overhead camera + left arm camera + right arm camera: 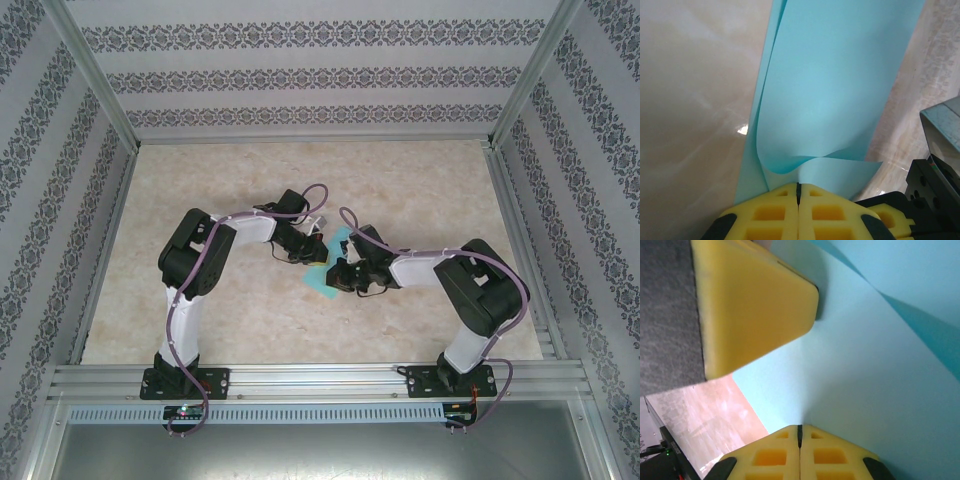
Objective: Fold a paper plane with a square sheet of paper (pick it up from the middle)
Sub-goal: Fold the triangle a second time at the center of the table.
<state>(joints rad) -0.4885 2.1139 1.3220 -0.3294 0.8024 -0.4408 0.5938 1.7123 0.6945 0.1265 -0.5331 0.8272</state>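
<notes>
Over table (400, 190), left end effector (799, 186) and right end effector (800, 427) pinch turquoise paper (825, 90).

Left claw (798, 187) tight on curled square sheet of paper (830, 90), over marbled table (690, 100).

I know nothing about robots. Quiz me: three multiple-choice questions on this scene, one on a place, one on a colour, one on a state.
1. Where is the sheet of paper? A) mid-table, between left gripper and right gripper B) far left corner C) on the metal rail
2. Its visible colour? A) red B) white C) turquoise
3. The left gripper is: A) wide open B) shut on the paper C) shut on a cable
Answers: 1A, the top view shows it there; 2C, both wrist views show turquoise; 3B, its yellow fingers meet on the paper.
</notes>
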